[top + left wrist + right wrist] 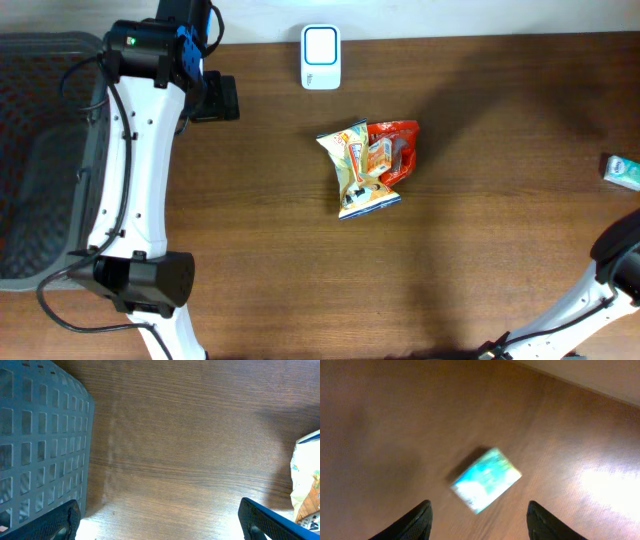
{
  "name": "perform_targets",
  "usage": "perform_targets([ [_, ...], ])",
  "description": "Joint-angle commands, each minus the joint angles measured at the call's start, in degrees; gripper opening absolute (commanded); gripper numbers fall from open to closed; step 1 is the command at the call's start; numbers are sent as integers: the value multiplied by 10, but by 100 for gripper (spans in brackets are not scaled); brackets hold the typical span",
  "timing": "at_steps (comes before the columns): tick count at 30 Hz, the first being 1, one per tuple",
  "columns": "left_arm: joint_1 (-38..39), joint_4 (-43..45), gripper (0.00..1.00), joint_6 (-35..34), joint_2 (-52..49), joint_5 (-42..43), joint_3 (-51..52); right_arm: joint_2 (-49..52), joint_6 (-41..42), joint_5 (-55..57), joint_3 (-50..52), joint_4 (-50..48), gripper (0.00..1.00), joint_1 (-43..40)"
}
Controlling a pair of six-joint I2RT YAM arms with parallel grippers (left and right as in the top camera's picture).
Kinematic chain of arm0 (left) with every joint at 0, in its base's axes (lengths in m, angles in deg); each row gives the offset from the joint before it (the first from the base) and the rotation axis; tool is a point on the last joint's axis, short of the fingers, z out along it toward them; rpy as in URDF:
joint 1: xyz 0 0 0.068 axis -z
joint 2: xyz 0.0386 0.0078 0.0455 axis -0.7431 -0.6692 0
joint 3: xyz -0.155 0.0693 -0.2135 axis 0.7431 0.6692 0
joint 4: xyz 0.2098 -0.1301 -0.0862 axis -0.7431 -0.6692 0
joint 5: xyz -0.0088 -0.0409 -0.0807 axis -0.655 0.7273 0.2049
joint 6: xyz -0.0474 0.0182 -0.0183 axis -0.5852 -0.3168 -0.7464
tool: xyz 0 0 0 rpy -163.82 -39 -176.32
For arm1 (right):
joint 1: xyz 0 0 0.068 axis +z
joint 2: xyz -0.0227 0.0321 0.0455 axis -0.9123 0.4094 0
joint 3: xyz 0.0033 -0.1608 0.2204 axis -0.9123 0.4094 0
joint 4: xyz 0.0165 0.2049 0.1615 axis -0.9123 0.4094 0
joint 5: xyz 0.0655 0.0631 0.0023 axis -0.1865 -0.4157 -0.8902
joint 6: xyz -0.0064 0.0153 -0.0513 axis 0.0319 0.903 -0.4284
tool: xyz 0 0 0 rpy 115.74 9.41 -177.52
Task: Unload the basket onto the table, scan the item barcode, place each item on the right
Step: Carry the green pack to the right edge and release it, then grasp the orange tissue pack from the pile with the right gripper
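Jaws of the right gripper (481, 521) stand apart at the lower edge of the right wrist view, and we see nothing between them. Just beyond them, at the middle of that frame, a teal box (486, 479) lies on the brown table (395, 420), blurred and clear of both fingers; we cannot read its print. Jaws of the left gripper (160, 522) likewise stand wide apart, one finger in each lower corner of the left wrist view, with bare wood between. Past them we note a grey basket (40, 435) filling the upper left of that frame and a cream snack bag (306, 480) cut by the right edge. In the overhead view the cream snack bag lies at centre frame, touching a red snack bag (398, 148) to its right. The teal box sits at the right edge, well apart from both bags. A white scanner (320, 57) lies at top centre, near the table's upper edge.
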Motion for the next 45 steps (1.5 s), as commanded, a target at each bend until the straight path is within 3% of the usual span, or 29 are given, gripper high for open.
perform_targets([
  [1, -1, 1, 99, 3, 0, 4, -3, -21, -47, -281, -11, 35, 53, 6],
  [3, -1, 1, 99, 3, 0, 4, -3, -17, -101, -424, -11, 90, 52, 45],
  [8, -1, 1, 99, 3, 0, 4, -3, -16, -259, -441, -11, 239, 61, 217],
  [9, -1, 1, 99, 3, 0, 4, -3, -16, -265, -419, -11, 246, 78, 268],
  [10, -1, 1, 99, 3, 0, 4, -3, -16, -265, -389, -11, 240, 78, 313],
  [11, -1, 1, 99, 3, 0, 4, -3, -12, -257, -336, -11, 228, 87, 370],
  [13, -1, 1, 99, 3, 0, 4, -3, 5, -179, -228, -11, 207, 87, 459],
  [15, -1, 1, 99, 3, 0, 4, -3, 23, -148, -197, -11, 183, 86, 509],
  [18, -1, 1, 99, 3, 0, 4, -3, 50, -83, -138, -11, 163, 72, 568],
  [19, -1, 1, 99, 3, 0, 4, -3, 57, -64, -110, -11, 165, 72, 577],
  [22, -1, 1, 99, 3, 0, 4, -3, 69, -60, -100, 2, 168, 71, 584],
  [25, -1, 1, 99, 3, 0, 4, -3, 80, -61, -92, 27, 162, 59, 580],
  [28, -1, 1, 99, 3, 0, 4, -3, 83, -61, -92, 30, 162, 31, 573],
  [30, -1, 1, 99, 3, 0, 4, -3, 83, -61, -97, 30, 168, 5, 573],
  [35, -1, 1, 99, 3, 0, 4, -3, 76, -86, -165, -61, 256, 4, 542],
  [39, -1, 1, 99, 3, 0, 4, -3, 73, -205, -397, -175, 338, 4, 487],
  [42, -1, 1, 99, 3, 0, 4, -3, 73, -308, -593, -194, 399, 4, 448],
  [45, -1, 1, 99, 3, 0, 4, -3, 73, -310, -659, -185, 398, 4, 444],
])
